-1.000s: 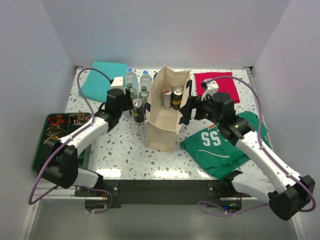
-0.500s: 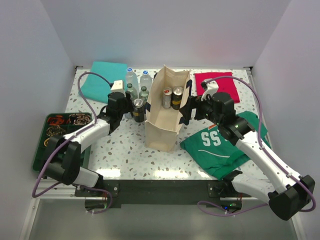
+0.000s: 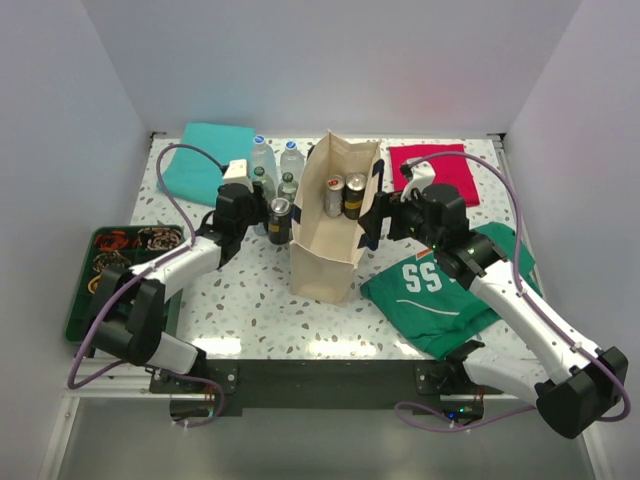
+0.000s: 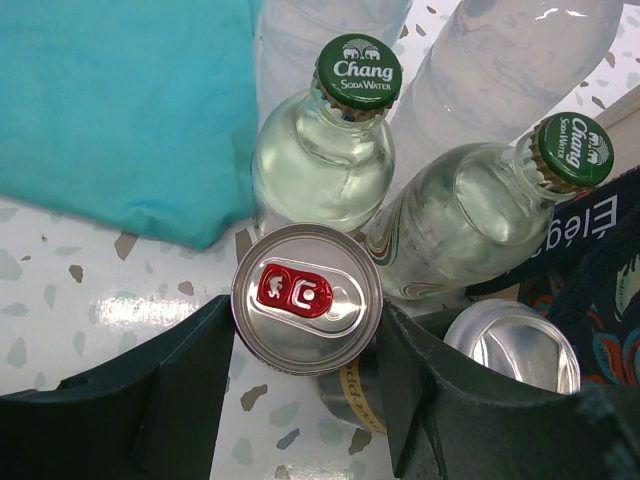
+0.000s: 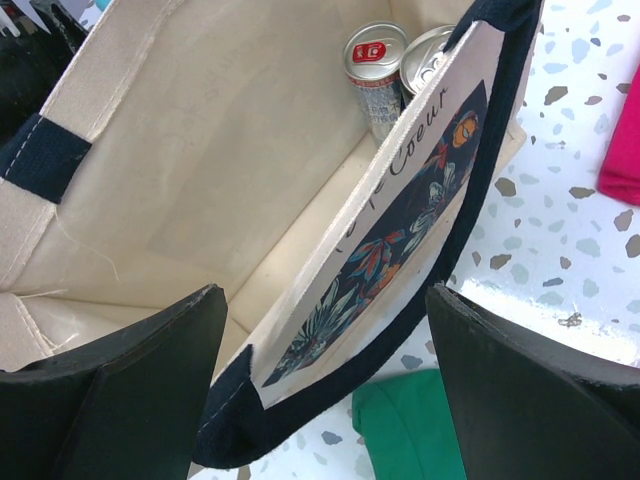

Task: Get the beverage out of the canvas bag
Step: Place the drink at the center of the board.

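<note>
**Inspector:** Left arm first. What does it hold?

**Assessor:** The left gripper [image 4: 306,335] is closed on the beverage can [image 4: 307,297], a silver cylinder with a bright aluminium lid and a red pull-tab. Both black fingers [image 4: 150,400] press against its sides. The can is outside the canvas bag [image 3: 325,255], just at the bag's 9 o'clock. I cannot tell whether its base touches the table.

**Inspector:** Condition of the bag?

**Assessor:** It stands upright at the table's centre with its mouth open. It is beige woven fabric with a rectangular base and navy straps. The 3 o'clock wall carries a floral printed panel with lettering. Two cans [image 3: 334,195] sit side by side inside, at the 12 o'clock end.

**Inspector:** Right arm?

**Assessor:** The right gripper [image 5: 325,320] is spread wide astride that printed wall. One finger is inside the bag and the other outside, and it grips nothing.

**Inspector:** Surroundings?

**Assessor:**
- **Bag's 10 o'clock:** two glass soda bottles [image 4: 330,160] with green crown caps, and two clear plastic bottles [image 3: 263,155] behind them.
- **Table's 10 o'clock:** a teal cloth [image 3: 205,155].
- **1 o'clock:** a pink cloth [image 3: 440,170].
- **4 o'clock:** a green jersey [image 3: 440,290] with white lettering.
- **8 o'clock:** a dark green tray [image 3: 82,290].

The table [image 3: 250,300] is white terrazzo with grey-brown speckles, and plain pale walls enclose it on three sides.
</note>
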Robot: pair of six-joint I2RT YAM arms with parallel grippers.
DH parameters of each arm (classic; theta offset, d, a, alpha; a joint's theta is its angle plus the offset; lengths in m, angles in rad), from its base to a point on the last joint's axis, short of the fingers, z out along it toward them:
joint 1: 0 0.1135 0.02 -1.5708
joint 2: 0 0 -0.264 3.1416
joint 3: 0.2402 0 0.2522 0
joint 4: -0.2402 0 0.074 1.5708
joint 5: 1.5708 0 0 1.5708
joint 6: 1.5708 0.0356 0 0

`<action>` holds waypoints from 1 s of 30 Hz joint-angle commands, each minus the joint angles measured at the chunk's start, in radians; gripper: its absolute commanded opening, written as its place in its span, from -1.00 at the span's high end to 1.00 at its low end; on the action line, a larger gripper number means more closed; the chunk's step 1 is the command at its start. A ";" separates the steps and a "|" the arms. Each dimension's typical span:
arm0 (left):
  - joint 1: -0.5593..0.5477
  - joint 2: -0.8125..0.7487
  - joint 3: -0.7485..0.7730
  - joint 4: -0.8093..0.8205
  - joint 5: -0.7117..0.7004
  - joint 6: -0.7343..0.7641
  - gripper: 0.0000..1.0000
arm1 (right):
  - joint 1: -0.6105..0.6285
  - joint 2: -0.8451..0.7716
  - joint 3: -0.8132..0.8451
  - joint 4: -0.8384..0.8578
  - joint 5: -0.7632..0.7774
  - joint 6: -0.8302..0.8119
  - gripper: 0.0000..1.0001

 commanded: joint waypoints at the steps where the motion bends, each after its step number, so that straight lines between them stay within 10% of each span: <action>1: 0.005 0.009 0.024 0.085 0.041 -0.021 0.17 | 0.003 0.002 0.023 0.031 0.004 -0.006 -0.71; 10: 0.005 -0.007 0.062 -0.012 -0.028 -0.029 -0.75 | 0.003 -0.006 0.015 0.029 0.005 -0.005 -0.71; 30: 0.005 -0.122 0.136 -0.166 -0.111 -0.021 -0.85 | 0.003 0.012 0.017 0.046 -0.010 0.003 -0.71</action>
